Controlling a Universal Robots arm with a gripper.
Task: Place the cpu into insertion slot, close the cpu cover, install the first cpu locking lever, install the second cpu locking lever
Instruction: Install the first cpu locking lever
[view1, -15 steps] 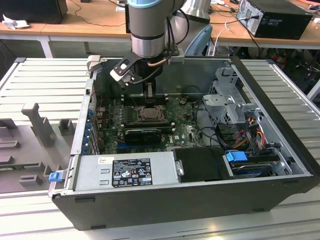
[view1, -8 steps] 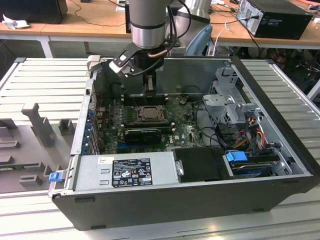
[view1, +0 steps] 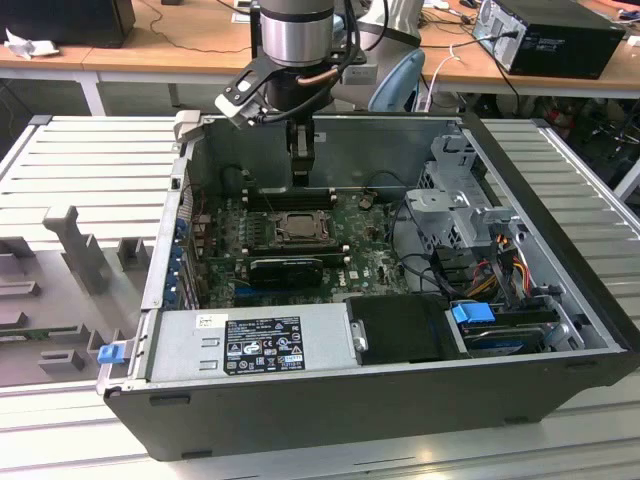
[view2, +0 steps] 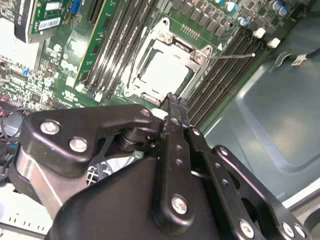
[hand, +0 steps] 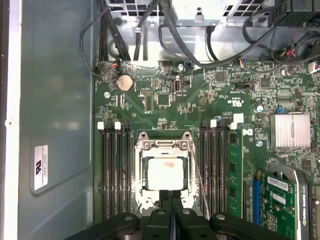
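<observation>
Gripper (hand: 170, 196): closed together, nothing held, poised beside cover (hand: 165, 148) over seated cpu (hand: 165, 173). Hazard: thin lever (hand: 199, 182) judged unlatched; could be missed or slid off.

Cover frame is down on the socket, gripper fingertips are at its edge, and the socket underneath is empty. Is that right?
Not empty. In the first wrist view the cpu lies in the socket, its pale face showing through the cut-out of the cpu cover. The cover is down and the gripper is at its edge.
</observation>
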